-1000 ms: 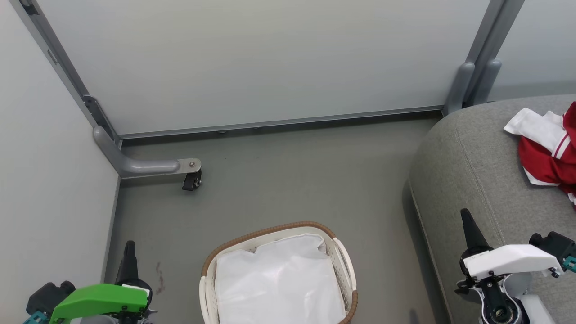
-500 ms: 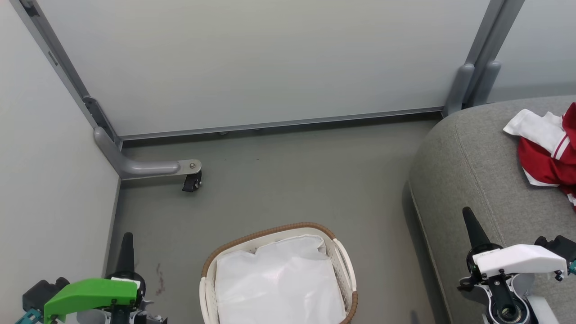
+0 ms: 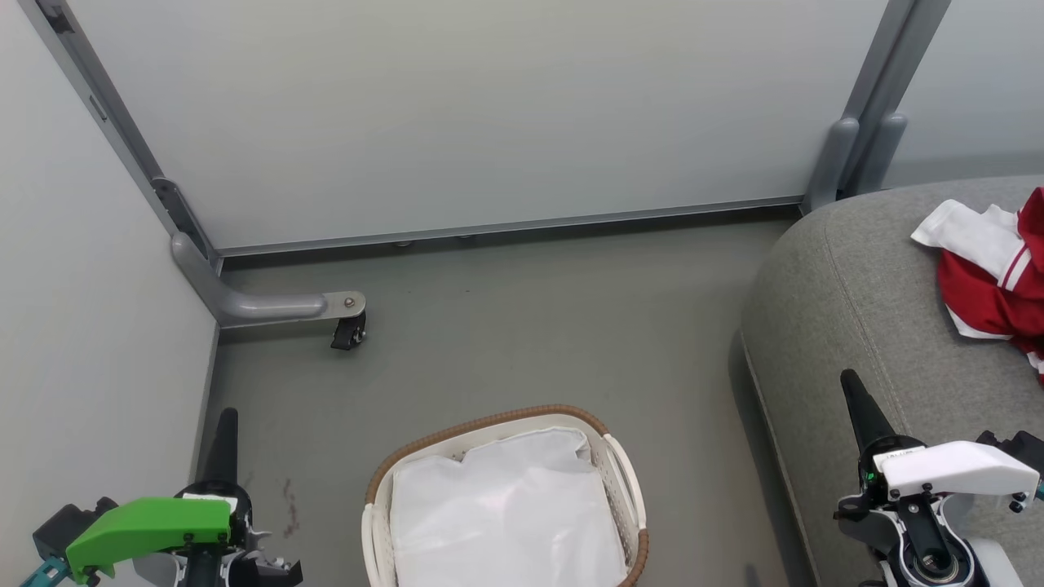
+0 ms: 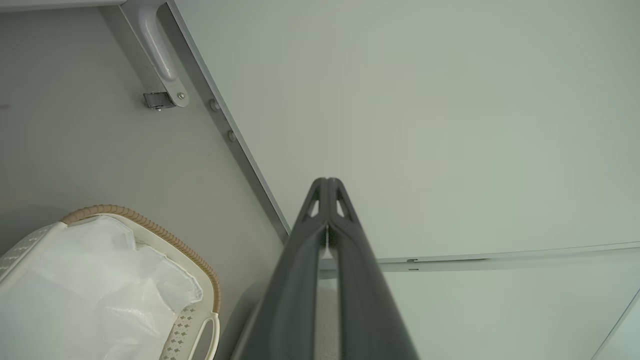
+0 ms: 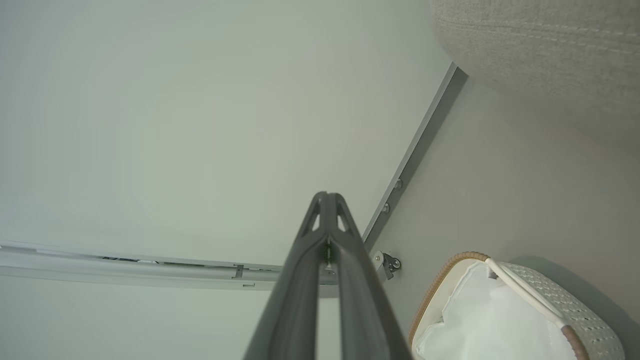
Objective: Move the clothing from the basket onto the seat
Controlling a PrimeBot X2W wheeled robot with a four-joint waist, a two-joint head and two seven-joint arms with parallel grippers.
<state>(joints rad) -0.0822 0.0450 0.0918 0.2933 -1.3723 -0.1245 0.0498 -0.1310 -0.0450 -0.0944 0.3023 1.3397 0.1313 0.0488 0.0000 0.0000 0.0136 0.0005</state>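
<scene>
The oval cream basket (image 3: 624, 469) with a brown woven rim stands on the floor at bottom centre; inside it I see just its plain white liner (image 3: 506, 514). The basket (image 4: 212, 280) also shows in the left wrist view, and the basket (image 5: 565, 305) in the right wrist view. Red and white clothing (image 3: 991, 277) lies bunched on the grey seat (image 3: 840, 285) at the right edge. My left gripper (image 3: 226, 417) is at lower left, shut and empty, well left of the basket. My right gripper (image 3: 851, 379) is shut and empty, over the seat's left side. In the wrist views both the left gripper (image 4: 327, 181) and the right gripper (image 5: 327, 195) have their fingertips pressed together.
Pale partition panels (image 3: 457, 114) wall in the back and left. A grey bracket foot with a black caster (image 3: 347, 330) juts onto the grey floor (image 3: 530, 326) at left. Grey posts (image 3: 864, 147) stand behind the seat's rounded corner.
Both arms have drifted slightly: the left gripper's tip has risen in the head view and its green body slid left and slightly up; the right gripper's white body has moved right. Basket and clothing are unmoved.
</scene>
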